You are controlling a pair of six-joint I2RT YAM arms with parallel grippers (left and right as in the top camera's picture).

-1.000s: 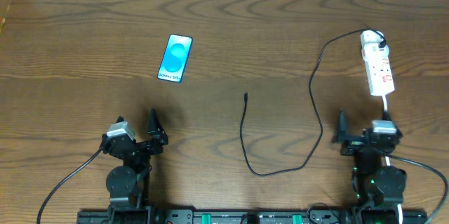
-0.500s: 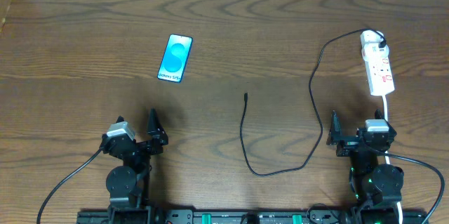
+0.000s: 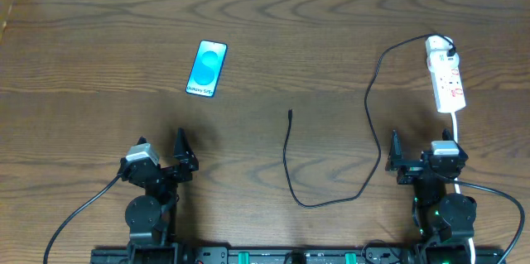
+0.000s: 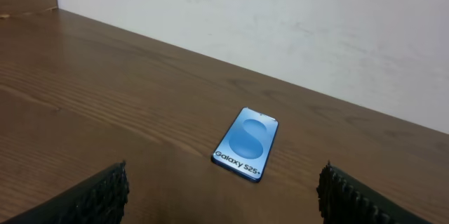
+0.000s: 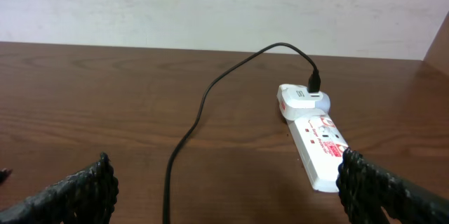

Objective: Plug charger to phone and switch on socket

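The phone lies flat at the back left with its blue screen up, and shows ahead of my left gripper in the left wrist view. The charger is a thin black cable. Its free plug tip rests mid-table, apart from the phone. The cable loops forward, then back to a white adapter on the socket. The socket and cable show in the right wrist view. My left gripper is open and empty. My right gripper is open and empty, just short of the socket.
The socket's white cord runs forward past my right arm. A white wall borders the table's far edge. The dark wood table stretches between phone and socket.
My right gripper has shifted a little to the left and is spread as wide as a second ago. The left arm, phone, cable and socket have not moved.
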